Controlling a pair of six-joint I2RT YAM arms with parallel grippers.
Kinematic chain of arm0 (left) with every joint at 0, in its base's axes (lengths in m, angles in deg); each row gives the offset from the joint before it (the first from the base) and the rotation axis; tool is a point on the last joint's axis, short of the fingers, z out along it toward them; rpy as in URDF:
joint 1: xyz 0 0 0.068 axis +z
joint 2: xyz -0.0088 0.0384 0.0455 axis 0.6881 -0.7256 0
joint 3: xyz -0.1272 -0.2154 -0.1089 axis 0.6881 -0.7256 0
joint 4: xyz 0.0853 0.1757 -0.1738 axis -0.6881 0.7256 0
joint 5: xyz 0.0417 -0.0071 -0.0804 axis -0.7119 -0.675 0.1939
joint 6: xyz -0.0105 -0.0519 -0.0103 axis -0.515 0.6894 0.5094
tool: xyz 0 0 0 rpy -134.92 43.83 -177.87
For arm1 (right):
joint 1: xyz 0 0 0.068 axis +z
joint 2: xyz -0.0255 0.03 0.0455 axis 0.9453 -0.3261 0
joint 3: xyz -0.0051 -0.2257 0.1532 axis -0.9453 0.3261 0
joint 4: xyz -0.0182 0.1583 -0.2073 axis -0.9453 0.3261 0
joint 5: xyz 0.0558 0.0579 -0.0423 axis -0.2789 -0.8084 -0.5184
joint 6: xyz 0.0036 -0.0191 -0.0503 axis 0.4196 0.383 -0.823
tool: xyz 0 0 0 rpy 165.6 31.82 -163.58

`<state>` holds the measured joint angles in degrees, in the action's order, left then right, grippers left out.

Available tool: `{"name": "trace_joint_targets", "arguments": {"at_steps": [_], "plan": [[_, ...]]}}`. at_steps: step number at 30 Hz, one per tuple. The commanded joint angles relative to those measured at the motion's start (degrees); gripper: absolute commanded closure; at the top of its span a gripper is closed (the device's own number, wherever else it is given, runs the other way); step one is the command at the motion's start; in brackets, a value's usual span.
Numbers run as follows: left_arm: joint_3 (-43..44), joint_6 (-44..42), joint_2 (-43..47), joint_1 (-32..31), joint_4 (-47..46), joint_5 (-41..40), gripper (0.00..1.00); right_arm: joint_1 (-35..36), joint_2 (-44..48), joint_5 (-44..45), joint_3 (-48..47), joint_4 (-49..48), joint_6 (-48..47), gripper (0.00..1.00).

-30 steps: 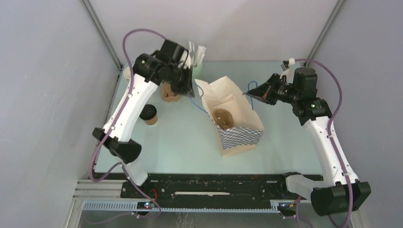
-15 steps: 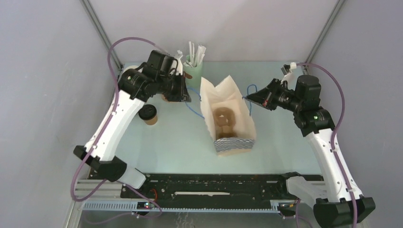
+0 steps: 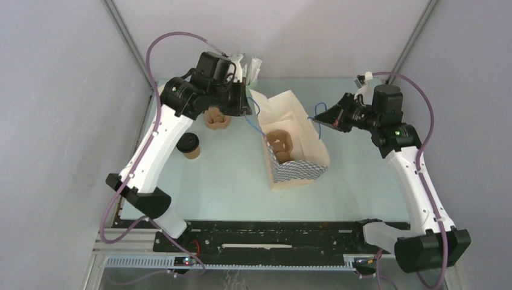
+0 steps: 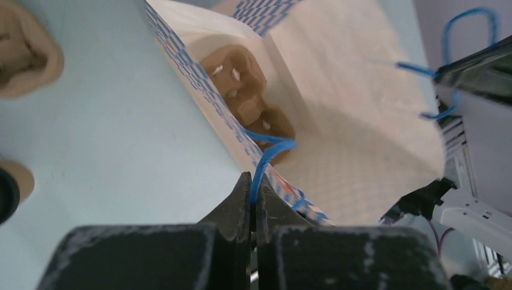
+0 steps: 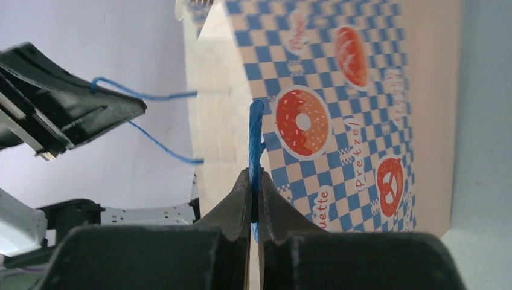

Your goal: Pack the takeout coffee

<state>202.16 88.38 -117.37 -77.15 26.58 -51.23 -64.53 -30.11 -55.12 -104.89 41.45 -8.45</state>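
The paper bag (image 3: 296, 172) with a blue check print stands open mid-table. A brown pulp cup carrier (image 3: 279, 144) lies inside it, also in the left wrist view (image 4: 238, 78). My left gripper (image 3: 244, 110) is shut on the bag's left blue cord handle (image 4: 273, 151). My right gripper (image 3: 317, 121) is shut on the right blue handle (image 5: 256, 136). The two hold the bag's mouth apart. One takeout coffee (image 3: 189, 145), a brown cup with a black lid, stands on the table to the left of the bag, apart from both grippers.
A second brown pulp carrier (image 3: 217, 118) lies on the table under the left arm. A green cup of white straws (image 3: 250, 67) stands at the back behind the left gripper. Grey walls close in the left and right sides.
The left gripper has risen a little with its handle. The bag has turned and shifted, its mouth now leaning toward the back left. The right gripper has barely moved.
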Motion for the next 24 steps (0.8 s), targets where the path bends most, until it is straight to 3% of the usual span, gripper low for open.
{"name": "trace_joint_targets", "arguments": {"at_steps": [1, 2, 3, 5, 7, 10, 13, 15, 17, 21, 24], "plan": [[-10.9, -0.05, 7.16, -0.28, -10.1, -1.01, 1.0, 3.77, 6.01, 4.96, 2.1, -5.76, -2.91, 0.93], [-15.44, 0.61, 6.12, 0.91, -8.94, 1.46, 1.0, 2.9, 5.27, 2.94, 5.8, -7.26, -1.39, 0.96], [-13.73, 0.13, 4.01, 1.76, -3.86, 2.98, 1.0, 1.22, 3.3, -1.71, 6.79, -7.15, 0.74, 1.0], [-2.07, -3.02, 2.08, 0.09, 1.39, -0.47, 1.0, 0.48, -0.19, -6.09, 0.77, -3.1, 0.5, 1.0], [1.6, -3.34, 4.62, -1.59, -2.93, -3.58, 1.0, 4.13, 1.06, -0.64, -5.28, -1.2, -4.82, 1.0], [-5.78, -1.61, 7.18, -0.44, -9.1, -0.58, 1.0, 3.88, 1.97, 3.05, -2.84, -3.34, -5.49, 0.98], [-5.36, -1.85, 5.57, -0.27, -8.6, 0.77, 1.0, 1.77, 0.23, 0.54, -2.1, -1.96, -2.5, 0.99], [-5.09, -1.85, 4.27, 0.1, -7.65, 1.73, 0.99, 1.8, 0.0, 4.13, -1.88, -0.51, -2.21, 0.99], [-3.06, -2.11, 2.91, 0.44, -6.2, 1.83, 0.89, 0.46, -0.57, 4.76, -1.93, 1.4, -1.93, 0.99], [-0.42, -2.62, 4.91, 0.6, -6.25, -3.2, 0.51, -3.29, -1.28, 4.69, -1.98, 4.82, -0.4, 0.97], [-2.19, -2.31, 9.45, 1.36, -7.97, -8.37, 0.33, -3.8, -1.5, 3.9, -2.67, 5.84, -0.09, 0.91]]}}
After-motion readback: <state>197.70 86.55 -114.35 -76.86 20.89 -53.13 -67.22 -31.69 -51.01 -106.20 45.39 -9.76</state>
